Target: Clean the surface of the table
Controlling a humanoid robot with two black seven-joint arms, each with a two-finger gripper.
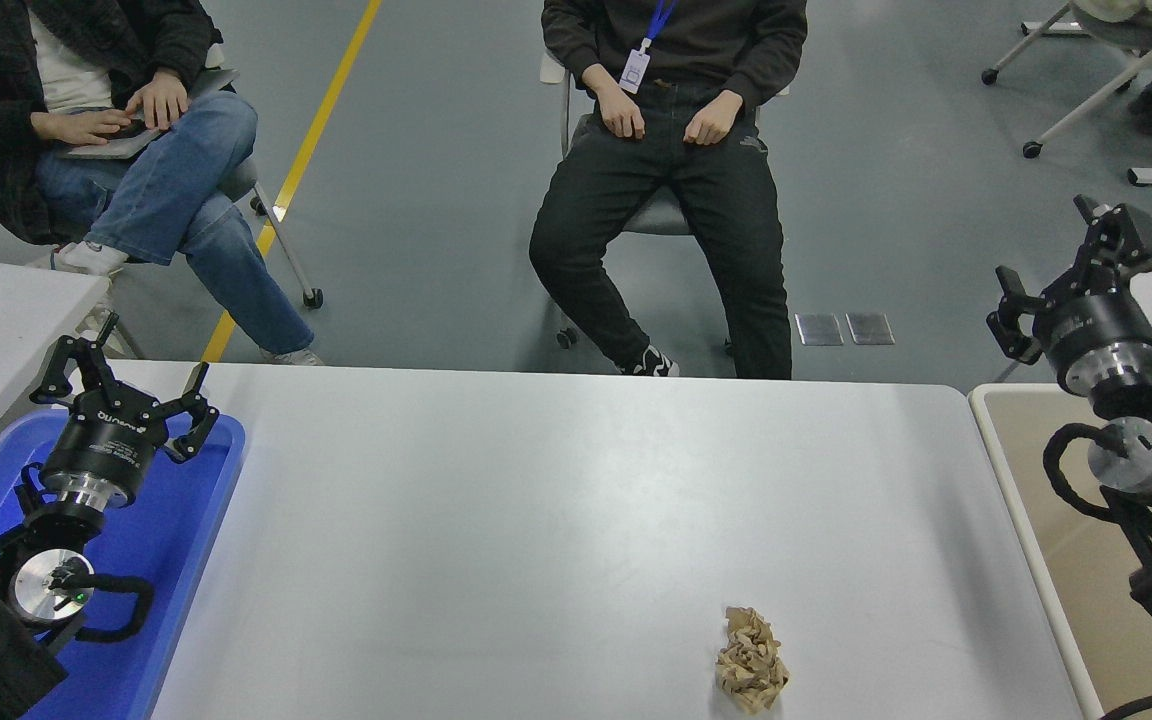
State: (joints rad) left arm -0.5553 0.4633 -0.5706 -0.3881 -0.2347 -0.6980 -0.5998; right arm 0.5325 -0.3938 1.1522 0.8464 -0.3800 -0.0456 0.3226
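The wide white table surface (556, 500) fills the lower half of the view. A crumpled wad of brown paper (751, 660) lies on it near the front edge, right of centre. My right gripper (1061, 255) hangs open and empty above the far end of the beige bin, well up and to the right of the paper. My left gripper (121, 380) is parked open over the blue tray at the lower left, holding nothing.
A beige bin (1021, 520) stands against the table's right end. A blue tray (191, 560) sits at the left end. Two people sit on chairs beyond the far edge, one in black trousers (666, 190) and one in jeans (136, 170).
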